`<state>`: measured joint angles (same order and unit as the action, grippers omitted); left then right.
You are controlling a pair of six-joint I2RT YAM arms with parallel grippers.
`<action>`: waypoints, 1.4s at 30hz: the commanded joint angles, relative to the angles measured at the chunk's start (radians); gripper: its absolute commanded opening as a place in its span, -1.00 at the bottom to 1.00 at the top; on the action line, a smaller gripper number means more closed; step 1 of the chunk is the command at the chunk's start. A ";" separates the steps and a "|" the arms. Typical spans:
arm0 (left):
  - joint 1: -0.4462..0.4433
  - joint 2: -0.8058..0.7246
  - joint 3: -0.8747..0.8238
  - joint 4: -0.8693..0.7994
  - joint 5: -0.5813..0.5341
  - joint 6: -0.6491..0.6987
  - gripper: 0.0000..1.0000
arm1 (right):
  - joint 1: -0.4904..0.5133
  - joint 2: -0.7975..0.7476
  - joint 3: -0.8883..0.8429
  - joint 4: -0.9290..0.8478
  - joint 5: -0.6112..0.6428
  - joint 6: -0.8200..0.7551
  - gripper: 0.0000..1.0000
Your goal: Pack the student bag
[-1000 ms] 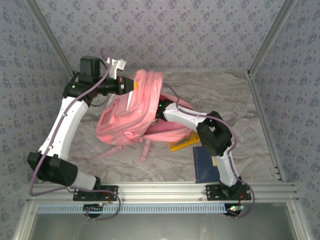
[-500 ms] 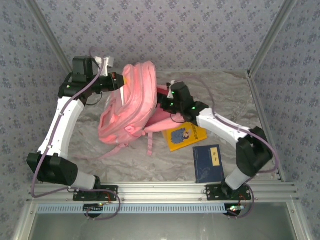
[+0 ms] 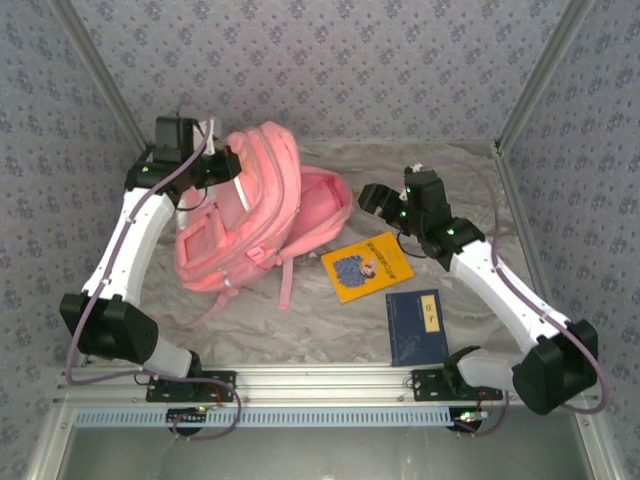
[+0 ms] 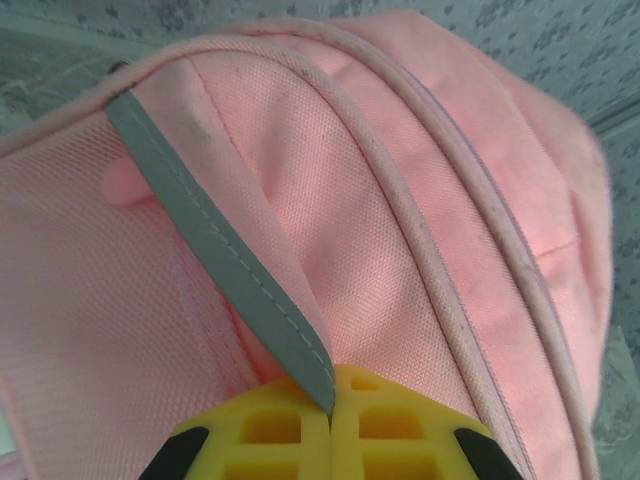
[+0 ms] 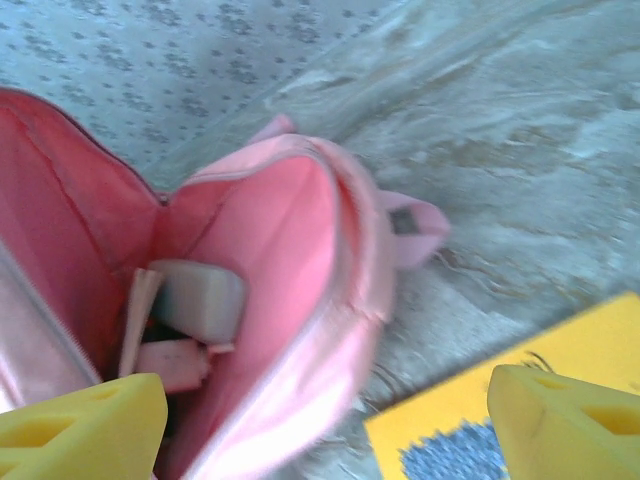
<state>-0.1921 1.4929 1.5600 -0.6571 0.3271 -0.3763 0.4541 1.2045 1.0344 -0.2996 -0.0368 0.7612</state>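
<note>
The student bag (image 3: 250, 215) is a big pink backpack lying at the back left, its main flap (image 3: 322, 205) spread open to the right. My left gripper (image 3: 232, 166) is shut on the bag's top, holding it up. In the left wrist view the yellow fingers (image 4: 290, 430) pinch a grey reflective strip (image 4: 220, 250) of the bag (image 4: 420, 200). My right gripper (image 3: 372, 198) hangs open just right of the open flap, nothing between its fingers. Its wrist view looks into the pink compartment (image 5: 250, 240), where a grey object (image 5: 195, 295) and a pale pink one (image 5: 170, 362) lie.
A yellow book (image 3: 367, 266) lies on the crinkled table cover (image 3: 450, 190) right of the bag, also at the lower right of the right wrist view (image 5: 450, 440). A dark blue book (image 3: 417, 326) lies near the front rail. Patterned walls and metal posts enclose the table.
My right arm has drawn back out of the bag toward the right and now hangs clear of it. The bag has swung left and its flap has fallen open, uncovering the yellow book.
</note>
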 commanded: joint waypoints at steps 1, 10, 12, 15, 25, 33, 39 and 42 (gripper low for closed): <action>-0.041 0.006 -0.011 0.009 -0.013 0.011 -1.00 | -0.001 -0.051 -0.056 -0.141 0.094 -0.045 0.72; -0.063 -0.043 -0.084 0.008 -0.123 -0.007 -0.23 | -0.112 0.053 -0.154 -0.199 0.063 -0.077 0.80; -0.082 -0.066 -0.120 0.026 -0.104 -0.040 -0.21 | -0.135 0.099 -0.161 -0.180 0.057 -0.081 0.80; -0.154 -0.114 -0.219 0.086 -0.066 -0.103 -0.19 | -0.168 0.170 -0.153 -0.161 0.037 -0.086 0.81; -0.466 -0.168 -0.515 0.226 0.009 -0.225 -0.11 | -0.198 0.406 -0.078 -0.100 -0.061 -0.123 0.85; -0.562 -0.051 -0.625 0.290 0.027 -0.207 -0.14 | -0.155 0.460 -0.125 -0.026 -0.208 -0.123 0.83; -0.513 0.043 -0.607 0.260 -0.115 -0.223 -0.12 | -0.106 0.425 -0.184 0.044 -0.289 -0.116 0.83; -0.445 0.074 -0.579 0.220 -0.189 -0.242 -0.12 | -0.068 0.414 -0.191 0.040 -0.296 -0.102 0.82</action>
<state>-0.6956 1.5471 0.9401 -0.4007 0.2558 -0.5865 0.3248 1.6230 0.8730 -0.2813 -0.1852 0.6384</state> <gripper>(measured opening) 0.441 0.912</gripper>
